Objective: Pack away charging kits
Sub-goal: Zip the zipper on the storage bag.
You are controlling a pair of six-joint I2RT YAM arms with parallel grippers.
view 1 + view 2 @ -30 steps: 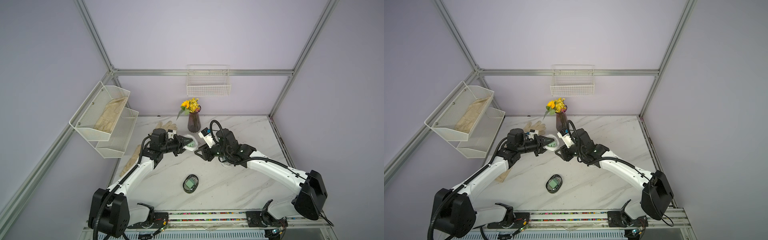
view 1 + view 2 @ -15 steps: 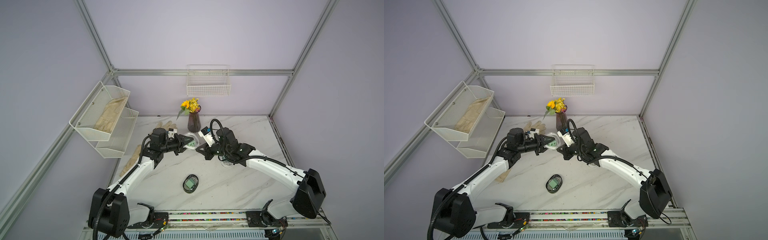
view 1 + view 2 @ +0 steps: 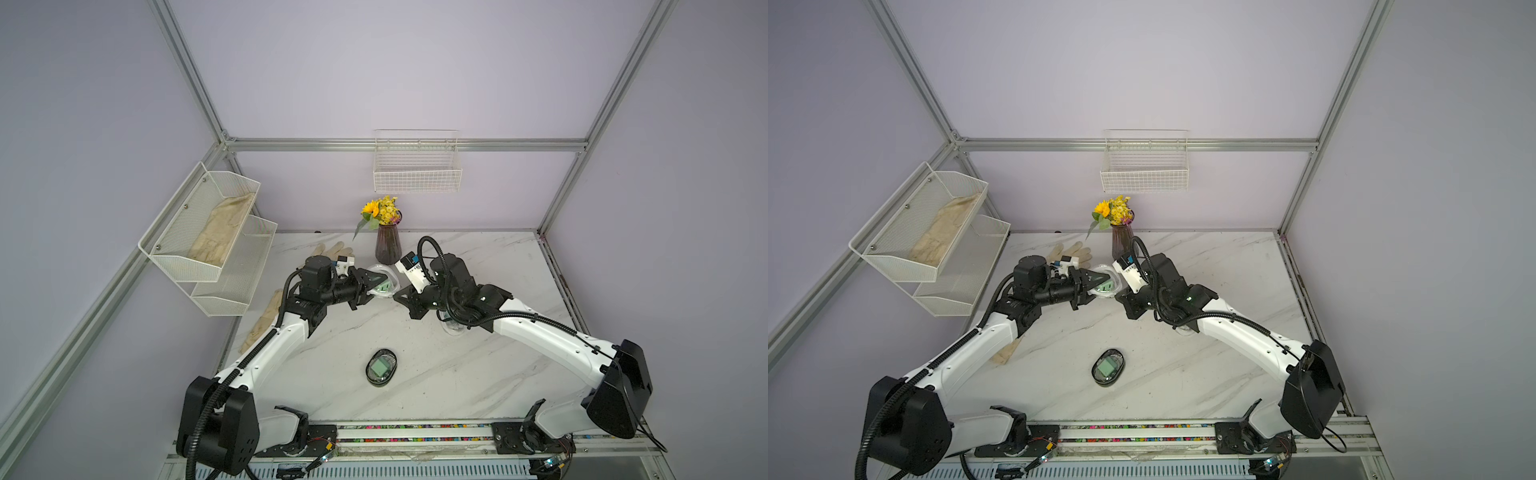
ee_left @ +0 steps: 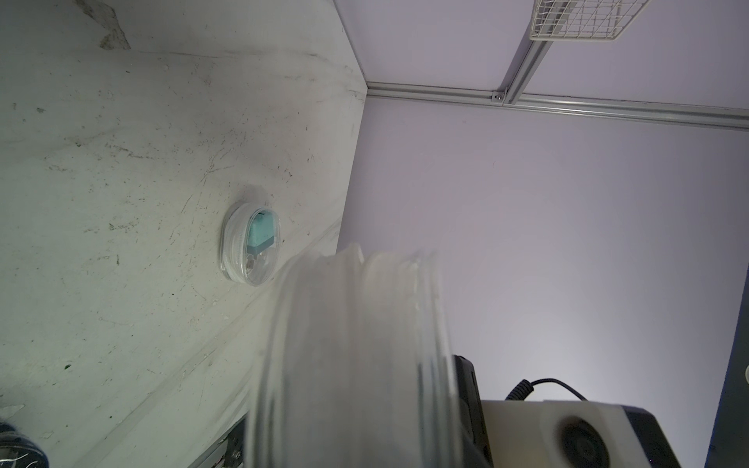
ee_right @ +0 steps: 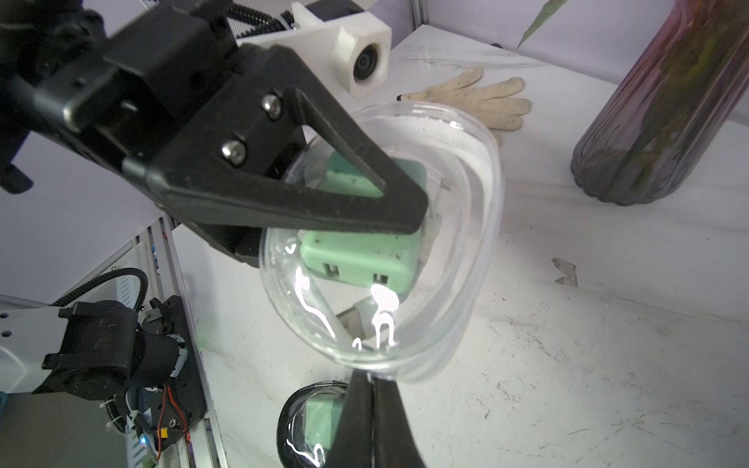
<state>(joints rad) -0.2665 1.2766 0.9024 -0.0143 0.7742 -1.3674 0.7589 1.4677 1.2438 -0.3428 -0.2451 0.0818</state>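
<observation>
**Two Grippers Meet at One Clear Case**

The left gripper (image 3: 373,287) has a clear case (image 5: 466,243) clamped across its flat faces, one finger in front and one behind. It holds the case tilted, up off the table (image 3: 478,374), a little toward 12 o'clock from the middle. Inside sits a green adapter (image 5: 356,259), two small slots showing, with a cable's metal plug (image 5: 352,320) just under it. The right gripper (image 5: 371,385) points in from 3 o'clock, jaws squeezed fully together, tips right at the case's rim. Whether they pinch the thin lip I cannot tell.

At 6 o'clock from the held case, well apart, a dark-rimmed case (image 3: 368,374) lies flat on the table with another green adapter (image 3: 380,367) in it. A third case (image 4: 248,277) lies around 4 o'clock, partly under the right arm. It holds a blue adapter (image 4: 261,233) and a white coiled cable (image 4: 235,243). A vase (image 3: 387,249) of flowers stands at 12 o'clock, a glove (image 3: 332,251) at 10 o'clock.
</observation>
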